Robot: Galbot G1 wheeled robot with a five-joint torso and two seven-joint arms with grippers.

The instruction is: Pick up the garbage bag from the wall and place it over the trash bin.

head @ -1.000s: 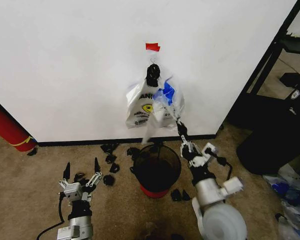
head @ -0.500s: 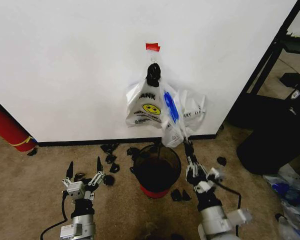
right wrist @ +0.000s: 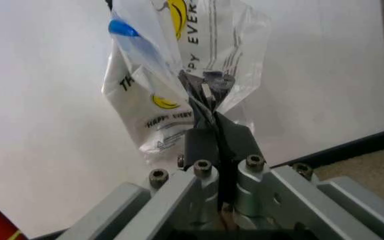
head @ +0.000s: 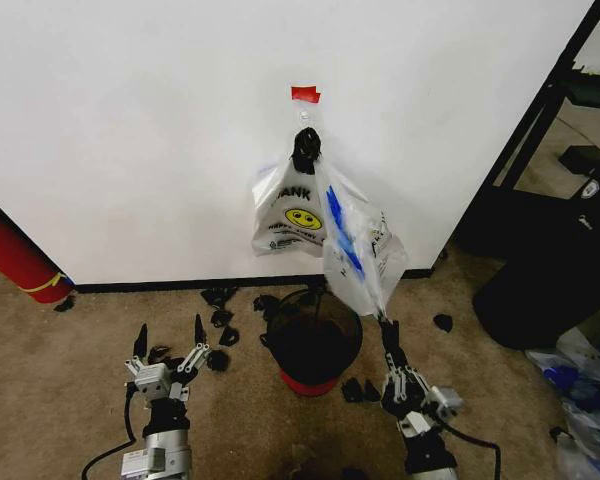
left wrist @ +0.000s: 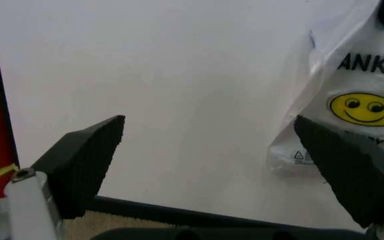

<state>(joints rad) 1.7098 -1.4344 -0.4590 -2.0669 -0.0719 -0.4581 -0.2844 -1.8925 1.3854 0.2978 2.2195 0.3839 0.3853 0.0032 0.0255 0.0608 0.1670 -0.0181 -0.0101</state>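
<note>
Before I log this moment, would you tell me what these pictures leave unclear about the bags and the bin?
- Head view: the hook on the wall is hidden behind the bunched handles of the white smiley bag.
- Head view: the trash bin interior is too dark to read.
- Right wrist view: the right hand is shut on the garbage bag; the frame's edge cuts off the bag's upper part.
</note>
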